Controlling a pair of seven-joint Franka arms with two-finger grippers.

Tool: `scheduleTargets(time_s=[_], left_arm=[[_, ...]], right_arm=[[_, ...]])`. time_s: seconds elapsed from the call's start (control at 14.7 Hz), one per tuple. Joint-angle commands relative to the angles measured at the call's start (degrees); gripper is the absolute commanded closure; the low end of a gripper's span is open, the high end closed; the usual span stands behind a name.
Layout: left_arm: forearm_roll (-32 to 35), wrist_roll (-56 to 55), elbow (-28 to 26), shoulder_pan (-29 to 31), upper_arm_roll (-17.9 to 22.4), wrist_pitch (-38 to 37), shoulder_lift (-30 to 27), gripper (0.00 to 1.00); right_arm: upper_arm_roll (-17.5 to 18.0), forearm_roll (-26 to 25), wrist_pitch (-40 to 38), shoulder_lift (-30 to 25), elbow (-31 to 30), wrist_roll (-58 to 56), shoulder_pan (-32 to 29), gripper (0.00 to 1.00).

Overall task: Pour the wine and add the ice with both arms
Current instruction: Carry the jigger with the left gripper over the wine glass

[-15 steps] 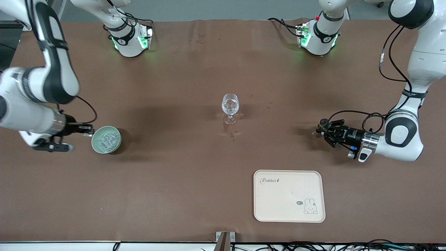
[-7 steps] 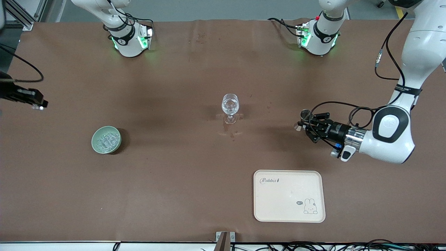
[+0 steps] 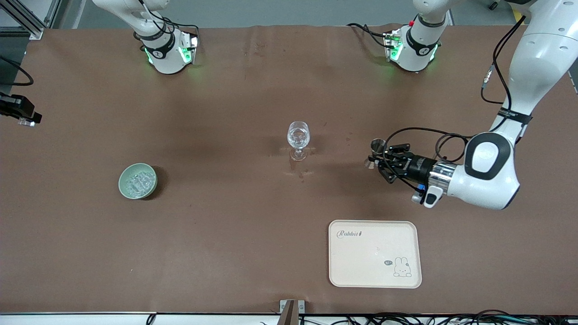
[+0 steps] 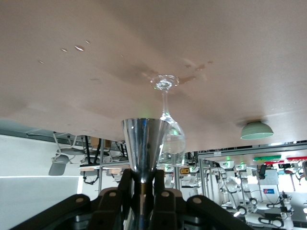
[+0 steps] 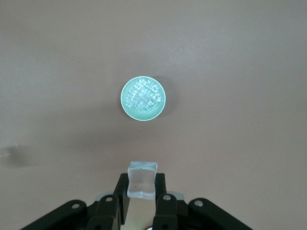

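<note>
Your left gripper (image 3: 375, 159) clamps the silvery jigger (image 3: 376, 145) at the glass's (image 3: 298, 140) three o'clock, unobstructed; right gripper (image 5: 142, 191) pinches clear ice (image 5: 142, 178) above the bowl (image 3: 137, 181).

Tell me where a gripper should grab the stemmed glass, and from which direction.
By the stem, from the side. The stemmed glass stands upright on the table, with its thin stem bare between foot and round bowl. The bowl is wide and smooth, likely slippery. The side toward the right arm's end looks free.
</note>
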Motion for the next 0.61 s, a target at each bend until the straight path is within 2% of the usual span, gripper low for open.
scheduleTargets(time_s=[0.0,0.14,0.41,0.55], left_arm=[[-1.2,-5.4,-1.3,-1.7,-2.3,4.6,-1.0,0.99],[-1.1,-8.2,-2.1,-2.9,-3.5,7.5,-1.1,0.99],[-1.1,-9.8,-6.5,-3.0,-6.8,14.3,-3.8,0.99],[-1.0,-12.0,-8.2,-4.9,-7.1,16.7,-6.0,0.99]], right_arm=[[1.8,-0.6,-0.4,0.8,1.3,-0.5,-2.3,0.99],[3.5,-0.6,-0.5,0.7,1.3,-0.5,-3.8,0.99],[3.3,-0.8,-0.6,0.7,1.3,-0.5,-3.0,0.99],[3.1,-0.8,-0.8,0.5,1.3,-0.5,-2.5,0.99]])
